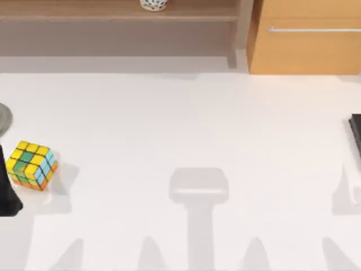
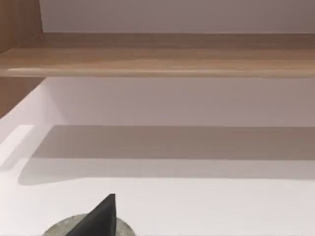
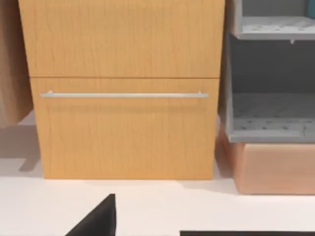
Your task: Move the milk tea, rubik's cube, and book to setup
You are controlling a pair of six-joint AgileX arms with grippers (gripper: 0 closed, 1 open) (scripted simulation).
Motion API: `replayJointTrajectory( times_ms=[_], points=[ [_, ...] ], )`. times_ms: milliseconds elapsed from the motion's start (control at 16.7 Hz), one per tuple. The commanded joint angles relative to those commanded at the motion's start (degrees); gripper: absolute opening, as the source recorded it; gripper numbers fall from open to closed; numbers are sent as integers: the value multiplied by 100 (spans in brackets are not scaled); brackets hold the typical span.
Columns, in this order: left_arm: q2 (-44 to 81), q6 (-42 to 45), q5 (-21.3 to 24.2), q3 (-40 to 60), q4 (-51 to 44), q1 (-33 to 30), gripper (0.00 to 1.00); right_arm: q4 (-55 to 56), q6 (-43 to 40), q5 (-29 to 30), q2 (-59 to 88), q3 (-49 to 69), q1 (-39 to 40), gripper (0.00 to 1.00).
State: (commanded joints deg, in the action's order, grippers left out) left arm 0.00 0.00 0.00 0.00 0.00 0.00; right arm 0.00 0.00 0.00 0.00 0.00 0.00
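Note:
The rubik's cube [image 1: 31,165], mostly yellow with green, light blue and orange stickers, sits tilted on the white table [image 1: 186,124] near its left edge. A dark part of my left gripper [image 1: 7,195] stands just beside the cube at the table's left edge, apart from it. Its dark tip [image 2: 98,221] hangs over a grey round disc [image 2: 59,230]. My right gripper [image 3: 96,221] faces a wooden drawer cabinet [image 3: 123,132]. A dark flat slab [image 1: 355,132] lies at the table's right edge, and I cannot tell whether it is the book. The milk tea is out of view.
A wooden shelf [image 1: 118,14] runs along the back and carries a white spotted cup [image 1: 153,4]. The drawer cabinet [image 1: 304,39] with a metal handle [image 3: 123,94] stands at the back right. A grey rack [image 3: 270,88] stands beside it. The grey disc [image 1: 3,118] lies behind the cube.

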Motion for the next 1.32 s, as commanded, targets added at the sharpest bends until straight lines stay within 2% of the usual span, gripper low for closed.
replayJointTrajectory(
  times_ms=[240,540,720,1140,1320],
  points=[
    [183,11,-85,175,122,-73,100,0,0,0,0,0,0,100],
    [1699,47,-622,1449,908,-637,100,0,0,0,0,0,0,100],
    [3335,37,-1079,2523,1539,-1149,100,0,0,0,0,0,0,100],
    [8290,-38,-2190,5029,3004,-2377,100,0,0,0,0,0,0,100],
    [9824,-25,-2579,5964,3576,-2807,100,0,0,0,0,0,0,100]
  ],
)
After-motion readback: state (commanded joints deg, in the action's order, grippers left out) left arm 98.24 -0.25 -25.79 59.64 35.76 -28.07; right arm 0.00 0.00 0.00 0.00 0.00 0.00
